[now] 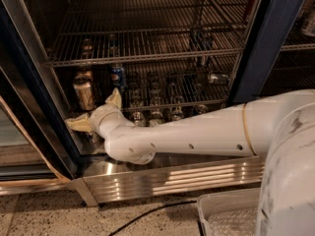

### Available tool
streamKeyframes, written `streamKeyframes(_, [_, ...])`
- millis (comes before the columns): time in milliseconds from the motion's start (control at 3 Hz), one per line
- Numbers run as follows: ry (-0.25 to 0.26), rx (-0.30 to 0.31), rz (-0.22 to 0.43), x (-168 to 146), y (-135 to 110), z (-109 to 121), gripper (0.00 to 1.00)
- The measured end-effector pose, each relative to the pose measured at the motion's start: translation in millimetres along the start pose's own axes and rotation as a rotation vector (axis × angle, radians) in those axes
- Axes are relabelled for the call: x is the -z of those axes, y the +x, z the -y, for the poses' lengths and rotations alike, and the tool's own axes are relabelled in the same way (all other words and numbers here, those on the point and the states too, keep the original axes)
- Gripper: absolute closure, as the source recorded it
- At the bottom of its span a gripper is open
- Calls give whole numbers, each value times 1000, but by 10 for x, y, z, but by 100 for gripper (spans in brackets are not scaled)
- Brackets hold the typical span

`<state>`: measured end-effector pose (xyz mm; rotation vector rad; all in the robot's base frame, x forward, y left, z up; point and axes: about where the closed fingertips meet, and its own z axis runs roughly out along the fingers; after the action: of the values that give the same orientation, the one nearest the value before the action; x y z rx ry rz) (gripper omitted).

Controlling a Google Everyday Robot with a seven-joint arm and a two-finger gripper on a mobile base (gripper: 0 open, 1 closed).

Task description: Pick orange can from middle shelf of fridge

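Observation:
The orange can point(83, 93) stands upright at the left end of the middle shelf point(197, 103) of the fridge point(268, 38), with its silver lid showing. My gripper point(93, 108) is open just in front of and below the can. One tan finger point(115, 99) points up to the can's right, and the other finger point(78, 124) points left below the can. Neither finger touches the can. The blue Pepsi can point(117, 75) stands behind and to the right. A darker can point(83, 73) stands right behind the orange one.
An upper wire rack point(147, 53) hangs just above the cans. A can point(217, 76) lies on its side at the back right. The ribbed steel base panel point(172, 177) lies under my arm. A grey bin point(231, 215) and a black cable point(147, 214) are on the floor.

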<state>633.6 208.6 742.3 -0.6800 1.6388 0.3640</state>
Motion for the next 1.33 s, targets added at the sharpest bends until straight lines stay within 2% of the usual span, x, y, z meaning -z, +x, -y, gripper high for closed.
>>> streamKeyframes(333, [12,-4,54,-161,-114,6,0])
streamKeyframes(667, [14,-3,57,-175,-116,-1,0])
streamKeyframes(1333, [65,15,134,-376,-228,69,0])
